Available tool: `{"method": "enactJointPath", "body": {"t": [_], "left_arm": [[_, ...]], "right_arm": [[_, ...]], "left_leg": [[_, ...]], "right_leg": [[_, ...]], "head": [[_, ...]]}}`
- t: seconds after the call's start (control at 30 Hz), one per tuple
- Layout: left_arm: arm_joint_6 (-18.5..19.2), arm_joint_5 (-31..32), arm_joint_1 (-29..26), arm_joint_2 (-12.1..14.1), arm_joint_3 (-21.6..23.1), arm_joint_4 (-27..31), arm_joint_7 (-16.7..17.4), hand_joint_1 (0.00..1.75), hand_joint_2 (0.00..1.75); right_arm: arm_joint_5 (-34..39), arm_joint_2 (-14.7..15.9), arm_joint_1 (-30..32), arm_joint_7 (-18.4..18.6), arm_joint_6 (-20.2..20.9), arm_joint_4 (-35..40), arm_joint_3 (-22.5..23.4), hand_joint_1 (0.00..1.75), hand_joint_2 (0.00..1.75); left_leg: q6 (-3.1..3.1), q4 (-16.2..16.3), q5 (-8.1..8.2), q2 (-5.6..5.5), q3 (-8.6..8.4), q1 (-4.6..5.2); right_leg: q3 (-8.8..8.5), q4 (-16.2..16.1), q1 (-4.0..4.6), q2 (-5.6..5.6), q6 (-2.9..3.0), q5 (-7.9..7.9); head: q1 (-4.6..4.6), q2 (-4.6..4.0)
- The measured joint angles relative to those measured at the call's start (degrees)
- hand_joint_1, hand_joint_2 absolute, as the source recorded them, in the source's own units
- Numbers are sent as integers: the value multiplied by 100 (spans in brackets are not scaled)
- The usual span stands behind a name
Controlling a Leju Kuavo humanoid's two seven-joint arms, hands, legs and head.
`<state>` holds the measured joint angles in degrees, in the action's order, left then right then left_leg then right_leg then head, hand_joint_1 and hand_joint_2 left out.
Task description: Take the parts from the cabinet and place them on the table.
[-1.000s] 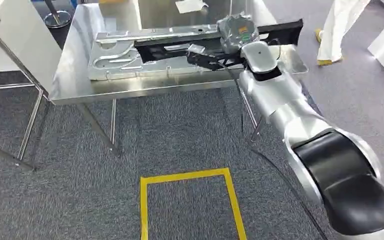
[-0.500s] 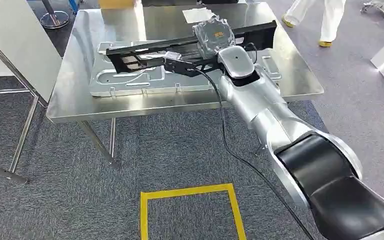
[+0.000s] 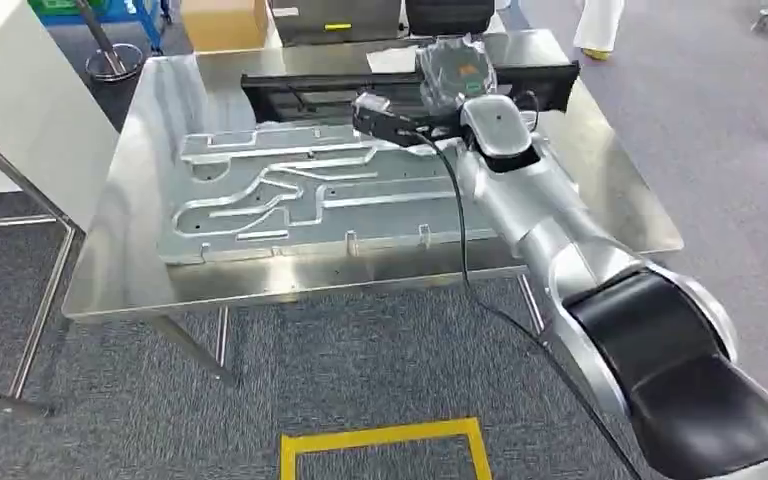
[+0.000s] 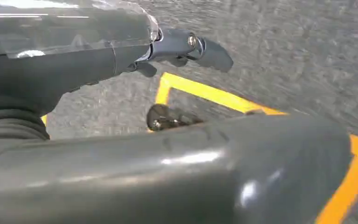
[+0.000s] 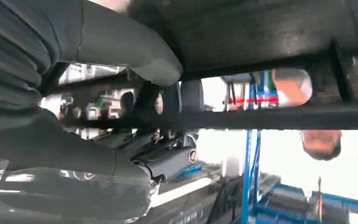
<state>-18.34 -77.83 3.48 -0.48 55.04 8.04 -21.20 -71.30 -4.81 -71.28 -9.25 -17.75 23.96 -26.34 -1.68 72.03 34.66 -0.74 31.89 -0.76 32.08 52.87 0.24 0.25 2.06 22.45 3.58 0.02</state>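
The right hand [image 3: 457, 75] reaches out over the far side of the shiny stainless-steel table [image 3: 130, 270] and grips a long black plastic frame part [image 3: 300, 88], holding it level above the far edge of the tabletop. In the right wrist view the grey thumb [image 5: 135, 44] and the dark fingers [image 5: 168, 158] wrap a black bar of that part [image 5: 270, 116] — a firm clasp on both sides. A black cable [image 3: 460, 230] trails from the wrist back along the silver forearm.

Nearer, flat on the table, lies a large silver pressed-metal panel with raised ribs [image 3: 300, 205], just beside the black part.

The left hand [image 4: 121, 154] hangs low over grey carpet [image 4: 284, 56] and a yellow tape line [image 4: 214, 95]; its dark fingers [image 4: 200, 46] are stretched out, holding nothing.

On the floor in front of the table is a yellow tape rectangle [image 3: 380, 438]. A cardboard box [image 3: 223, 22] stands beyond the far-left corner.
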Motion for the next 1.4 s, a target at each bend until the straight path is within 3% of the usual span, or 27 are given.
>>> {"method": "enactJointPath", "body": {"t": [0.07, 0.1, 0.13, 0.17, 0.2, 0.23, 0.27, 0.3, 0.33, 0.37, 0.4, 0.5, 0.53, 0.6, 0.63, 0.67, 0.7, 0.73, 0.83, 0.9, 0.93, 1.0, 1.07, 1.1, 1.2, 1.27, 1.4], "left_arm": [[0, 2, -11, 2, 0, 0, 0, 0, 0], [0, 2, -26, 4, 0, -2, 0, 0, 0], [0, 2, -45, 7, 0, -2, 0, 0, 0], [-24, 0, -61, 9, 0, -2, 6, 0, 0], [-50, -2, -104, 37, 0, -24, 18, 0, 0], [-66, -2, -115, 37, 0, -35, 22, 0, 0], [-76, -7, -98, 35, 0, -35, 35, 0, 0], [-90, -24, -96, 37, 0, -35, 29, 0, 0], [-90, -44, -77, 35, 0, -35, 7, 0, 0], [-59, -85, -49, 15, -2, -31, -33, 0, 0], [-41, -83, -15, 17, -2, -28, -85, 0, 0], [-57, -83, 47, 24, -4, -28, -107, 0, 0], [-70, -81, 64, 22, -2, -28, -107, 0, 0], [-125, -68, 75, 9, -2, -28, -101, 0, 0], [-142, -63, 76, -2, -2, -28, -87, 0, 0], [-157, -57, 74, -11, -2, -28, -70, 0, 0], [-160, -55, 74, -15, -2, -28, -72, 0, 0], [-160, -57, 77, -13, -2, -28, -74, 0, 0], [-151, -35, 56, -15, 0, -28, -92, 0, 0], [-160, -22, 46, -11, 0, -28, -96, 0, 0], [-166, -18, 44, -13, 2, -28, -96, 0, 0], [-166, -15, 43, -13, 7, -28, -92, 0, 0], [-166, -2, 48, -17, 11, -28, -90, 0, 0], [-173, 4, 48, -17, 13, -28, -85, 0, 0], [-216, 44, 46, -9, 22, -28, -57, 0, 0], [-221, 48, 54, 2, 28, -28, -55, 0, 0], [-223, 55, 71, -4, 55, -26, -52, 0, 0]], "right_arm": [[-9, -2, 42, 2, 4, -9, 2, 175, 175], [-24, -2, 11, 0, 11, -7, 2, 175, 175], [-24, -2, -7, 0, 17, -9, 2, 175, 175], [-24, -2, -10, -4, 24, -9, 4, 175, 175], [-26, 15, 25, -9, 31, -51, 9, 175, 175], [-33, 4, 47, -15, 31, -99, 11, 175, 175], [-39, -11, 50, -20, 72, -90, 13, 175, 175], [-55, -9, 29, -33, 63, -51, 20, 175, 175], [-68, -9, -81, -44, 61, -33, 28, 175, 175], [-70, -13, -197, -50, 57, -22, 42, 175, 175], [-70, 9, -276, -46, 26, -2, 63, 175, 175], [-70, 31, -348, -48, 24, -7, 103, 175, 175], [-70, 39, -330, -48, 26, -9, 105, 175, 175], [-98, 50, -313, -48, 31, -9, 109, 175, 175], [-107, 57, -313, -48, 33, -9, 111, 175, 175], [-111, 68, -328, -48, 33, -7, 120, 175, 175], [-127, 74, -331, -50, 33, -7, 133, 175, 175], [-131, 87, -339, -52, 33, -7, 133, 175, 175], [-146, 105, -313, -79, 33, -7, 133, 175, 175], [-151, 120, -315, -79, 31, -7, 136, 175, 175], [-153, 122, -321, -81, 28, -7, 138, 175, 175], [-155, 122, -294, -85, 28, -9, 138, 175, 175], [-155, 125, -244, -87, 31, -9, 138, 175, 175], [-155, 127, -226, -94, 33, -9, 138, 175, 175], [-157, 129, -214, -111, 26, -9, 142, 175, 175], [-162, 157, -202, -114, 20, -9, 149, 175, 175], [-162, 190, -137, -116, 13, 2, 153, 175, 175]], "left_leg": [[-10, -104, 598, 5, 360, 6], [3, -353, 677, 11, 509, 6], [43, -663, 408, 13, 609, 22], [110, -1050, -270, 7, 690, 30], [217, -1502, -1404, 0, 761, 70], [225, -1849, -1742, -12, 941, 152], [259, -1750, -1780, -83, 869, 163], [255, -1701, -1748, -58, 833, 163], [265, -1686, -1773, -57, 804, 157], [302, -1787, -1946, -38, 771, 70], [316, -1784, -1926, -26, 740, 78], [360, -1774, -1876, 0, 700, 67], [350, -1761, -1835, -2, 704, 62], [328, -1697, -1762, -4, 705, 52], [311, -1661, -1739, -4, 705, 46], [280, -1603, -1711, -4, 710, 34], [253, -1569, -1694, -4, 726, 32], [224, -1533, -1704, -15, 732, 57], [122, -1585, -1762, -21, 744, 28], [58, -1517, -1687, -15, 818, 29], [50, -1245, -1469, 7, 926, 30], [27, -270, -1009, 31, 1313, 9], [17, 352, -846, 33, 1570, 9], [22, 251, -947, 34, 1510, 9], [121, -1178, -1588, 34, 773, 22], [165, -1365, -1424, 31, 626, 62], [235, -1440, -1365, 37, 583, 15]], "right_leg": [[-273, -28, -8, 24, -5, 190], [-429, -31, -8, 36, -17, 308], [-564, -28, 2, 39, -31, 385], [-691, -28, 19, 45, -46, 489], [-747, -33, 3, 49, -53, 589], [-827, 80, 22, 113, -111, 697], [-907, 68, 40, 114, -138, 876], [-972, 58, 26, 119, -115, 1000], [-1000, 50, 30, 129, -111, 1025], [-1067, 104, 53, 129, -160, 1060], [-1014, 265, 49, 75, -199, 1186], [-337, 1521, -35, 39, -275, 1883], [-120, 1818, -63, 36, -295, 1933], [-23, 1624, -110, 27, -322, 1549], [-112, 1300, -119, 20, -326, 1294], [-309, 685, -130, 1, -331, 898], [-391, 393, -131, -30, -346, 729], [-321, 395, -103, -22, -346, 682], [-260, 446, -52, -5, -249, 660], [-280, 371, -108, -24, -150, 563], [-268, 367, -113, -16, -114, 543], [-260, 373, -89, -6, -97, 543], [-263, 388, -60, -3, -77, 561], [-271, 395, -53, 2, -78, 577], [-339, 435, -36, 19, -111, 692], [-296, 463, -7, 21, -175, 727], [-314, 472, -31, 7, -291, 841]], "head": [[0, 0], [0, 0], [0, 0], [0, 0], [-4, -2], [4, 0], [-11, 0], [-4, 0], [-4, 0], [-7, 0], [-10, 0], [-31, 0], [-31, 0], [-31, 0], [-31, 0], [-31, 0], [-31, 0], [-28, 0], [-26, 0], [-26, 0], [-22, 0], [-20, 0], [-20, 0], [-20, 0], [-22, 0], [-20, 0], [-22, 0]]}}
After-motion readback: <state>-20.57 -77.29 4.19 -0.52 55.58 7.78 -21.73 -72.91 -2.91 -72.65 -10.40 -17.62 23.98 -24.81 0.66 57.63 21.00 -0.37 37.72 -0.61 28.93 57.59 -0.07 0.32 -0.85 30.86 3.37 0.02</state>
